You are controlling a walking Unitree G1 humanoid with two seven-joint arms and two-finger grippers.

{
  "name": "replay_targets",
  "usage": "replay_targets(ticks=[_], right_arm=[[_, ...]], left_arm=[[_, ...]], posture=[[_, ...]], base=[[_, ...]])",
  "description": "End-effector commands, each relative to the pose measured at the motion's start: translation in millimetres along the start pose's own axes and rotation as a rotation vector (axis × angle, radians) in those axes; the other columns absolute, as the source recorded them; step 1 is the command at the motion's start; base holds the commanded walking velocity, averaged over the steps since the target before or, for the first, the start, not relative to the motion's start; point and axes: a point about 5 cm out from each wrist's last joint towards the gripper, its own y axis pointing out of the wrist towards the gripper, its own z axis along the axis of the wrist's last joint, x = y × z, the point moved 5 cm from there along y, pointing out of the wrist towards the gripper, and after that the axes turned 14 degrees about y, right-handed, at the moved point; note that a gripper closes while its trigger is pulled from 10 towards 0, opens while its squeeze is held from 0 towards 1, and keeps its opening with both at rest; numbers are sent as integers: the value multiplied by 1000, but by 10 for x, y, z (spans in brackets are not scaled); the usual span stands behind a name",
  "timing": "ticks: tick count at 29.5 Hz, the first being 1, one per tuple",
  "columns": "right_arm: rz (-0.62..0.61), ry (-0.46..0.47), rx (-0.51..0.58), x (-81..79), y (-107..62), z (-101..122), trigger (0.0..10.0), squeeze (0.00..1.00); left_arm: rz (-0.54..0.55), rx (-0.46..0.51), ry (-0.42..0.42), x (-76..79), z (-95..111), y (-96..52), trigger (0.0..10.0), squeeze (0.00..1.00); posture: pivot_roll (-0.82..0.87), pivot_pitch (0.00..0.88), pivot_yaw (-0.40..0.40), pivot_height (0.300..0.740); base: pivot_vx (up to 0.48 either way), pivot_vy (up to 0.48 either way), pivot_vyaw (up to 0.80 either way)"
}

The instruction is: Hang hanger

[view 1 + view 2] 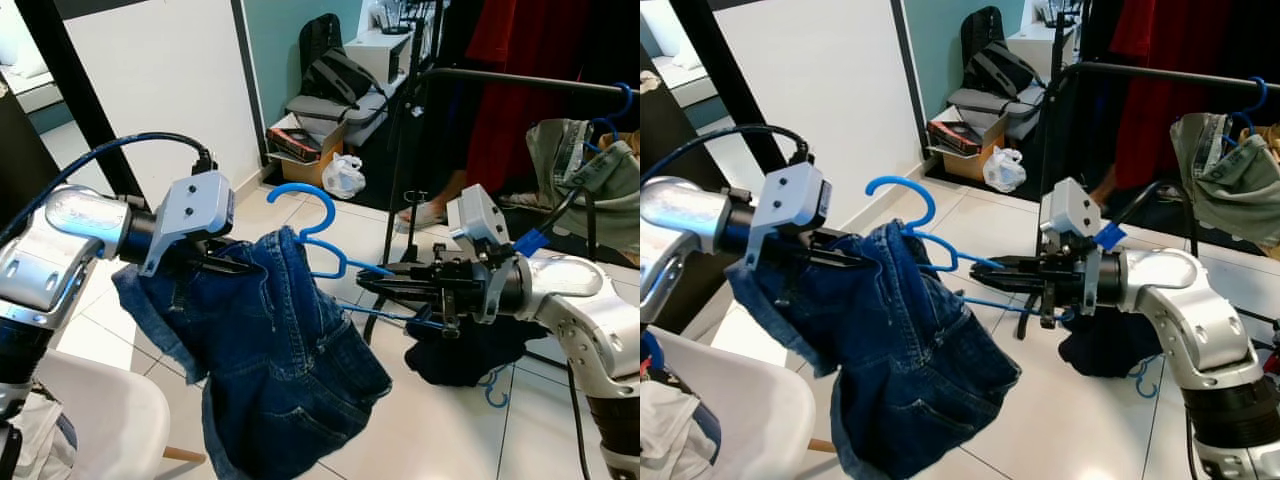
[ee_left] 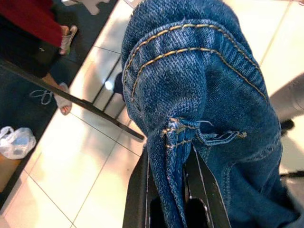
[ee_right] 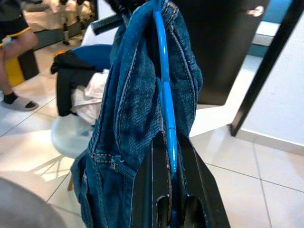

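Denim shorts (image 1: 275,350) pinched by left tool (image 1: 235,266), right tool (image 1: 385,283) level, clamped on blue hanger (image 1: 318,232)

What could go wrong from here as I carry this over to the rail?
1. The denim shorts hang mostly to one side of the blue hanger; when the left claw lets go, they may slide off.
2. The right claw grips only the hanger's thin arm, so it could twist under the load.
3. The rail already carries a garment and sits high, so hooking on may snag.
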Motion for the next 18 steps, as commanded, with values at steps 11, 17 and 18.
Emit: replay_targets(ticks=[11,17,18], right_arm=[[-54,-19,104,101,-7,180,10000,1000],[-287,-31,135,381,-629,243,10000,1000],[-313,-31,142,391,-720,258,10000,1000]], left_arm=[[71,27,10,-107,5,44,0,0],[135,12,50,-232,-2,-56,0,0],[150,14,62,-262,8,-70,0,0]], posture=[[-55,0,97,740],[-63,0,95,740],[-64,0,96,740]], base=[[0,0,0],[0,0,0],[0,0,0]])
